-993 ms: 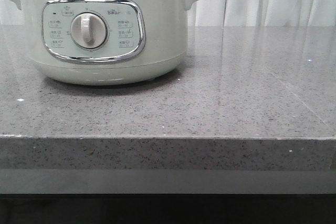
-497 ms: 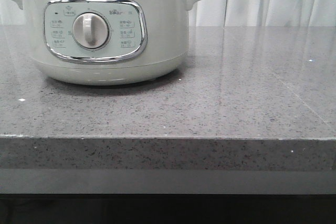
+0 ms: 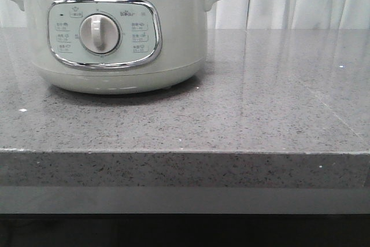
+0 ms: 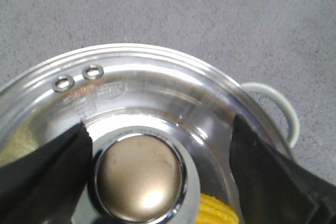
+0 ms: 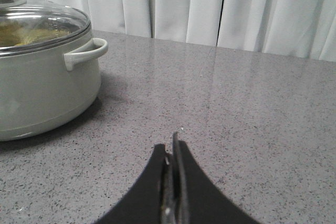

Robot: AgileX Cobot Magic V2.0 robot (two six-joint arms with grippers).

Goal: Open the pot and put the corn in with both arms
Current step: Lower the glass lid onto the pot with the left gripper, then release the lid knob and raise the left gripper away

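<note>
The pale grey-green pot (image 3: 176, 33) stands at the left of the counter, its dial (image 3: 99, 33) facing me. Its steel-rimmed glass lid (image 4: 157, 85) sits on it. In the left wrist view my left gripper (image 4: 157, 169) is open straight above the lid, one black finger (image 4: 42, 174) on each side of the round metal knob (image 4: 140, 178). The yellow corn (image 4: 215, 214) shows through the glass, inside the pot. My right gripper (image 5: 172, 153) is shut and empty, low over the counter to the right of the pot (image 5: 47, 90).
The grey speckled counter (image 3: 260, 114) runs to the right of the pot, with its front edge (image 3: 185, 153) near me. White curtains (image 5: 210, 3) hang behind it. The pot's side handle (image 5: 86, 53) sticks out towards the right arm.
The lid's rim looked slightly tilted and now sits level on the pot. The pot has shifted a few pixels sideways.
</note>
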